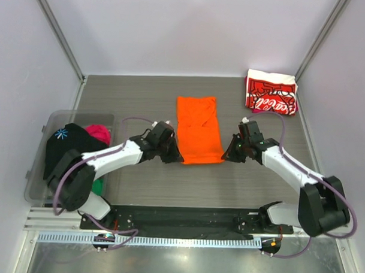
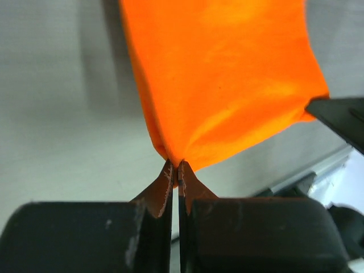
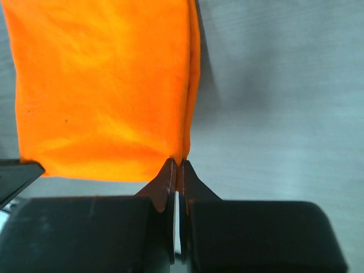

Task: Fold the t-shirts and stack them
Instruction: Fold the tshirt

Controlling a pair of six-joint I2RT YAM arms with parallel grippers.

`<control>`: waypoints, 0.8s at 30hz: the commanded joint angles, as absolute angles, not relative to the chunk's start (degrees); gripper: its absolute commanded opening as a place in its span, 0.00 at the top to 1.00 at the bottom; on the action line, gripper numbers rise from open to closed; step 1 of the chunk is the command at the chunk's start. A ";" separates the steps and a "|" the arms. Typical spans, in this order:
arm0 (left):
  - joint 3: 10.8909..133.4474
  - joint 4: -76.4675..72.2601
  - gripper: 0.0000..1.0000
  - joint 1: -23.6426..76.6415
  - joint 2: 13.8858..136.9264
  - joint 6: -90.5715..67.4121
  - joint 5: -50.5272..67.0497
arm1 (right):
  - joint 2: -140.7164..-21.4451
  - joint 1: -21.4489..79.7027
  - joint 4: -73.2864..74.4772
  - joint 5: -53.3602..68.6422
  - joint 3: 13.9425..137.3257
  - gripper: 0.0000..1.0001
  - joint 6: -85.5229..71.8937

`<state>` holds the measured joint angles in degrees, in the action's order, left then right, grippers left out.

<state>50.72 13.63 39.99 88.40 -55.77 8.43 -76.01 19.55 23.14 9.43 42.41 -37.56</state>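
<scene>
A: Two grips to check. Starting far to the left of the left pincer (image 1: 172, 153): seeing a clear bin (image 1: 34, 188) heaped with a black tee (image 1: 65, 147), a pink tee (image 1: 100, 132) and a sliver of a green tee (image 1: 97, 185), all well apart from the fingers.

B: And at the left pincer itself?

A: Pressed together on the near left corner of the orange tee (image 1: 198, 130), bunching the cloth to a point right at the tips.

B: Further right?

A: Stretching away ahead of the tips, its near end held up off the table (image 1: 142, 93), as a long, narrow folded strip. Then the right pincer (image 1: 230, 155), likewise clamped, on the near right corner, catching what looks like several layers at the folded edge.

B: Beyond it?

A: Up and to the right of the right pincer, well apart: a folded red-and-white tee (image 1: 270, 93). Probably the top of the stack.

B: Worries?

A: Plenty. Biting only a sliver of cloth on each side, so could lose a corner mid-fold if pulled too taut. Might be holding just the upper layers on the right, letting the lower ones sag open. Could skew the near hem against the far end if moved unevenly. Would drag and wrinkle the strip if carried too low over the table.
</scene>
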 commanded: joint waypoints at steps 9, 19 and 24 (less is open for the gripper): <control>46.67 31.90 1.00 55.10 68.65 -67.23 -2.63 | -50.99 20.83 49.30 10.90 42.89 0.99 -38.49; 53.24 41.73 1.00 57.83 64.51 -67.86 -10.10 | -48.07 21.36 55.02 6.87 48.68 0.99 -38.76; 60.98 46.40 1.00 56.17 70.21 -63.21 -12.83 | -55.10 21.36 54.41 2.65 57.38 0.99 -36.22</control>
<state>56.77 38.11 57.60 67.75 -67.24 -7.27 -52.60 21.71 54.15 9.58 51.62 -39.05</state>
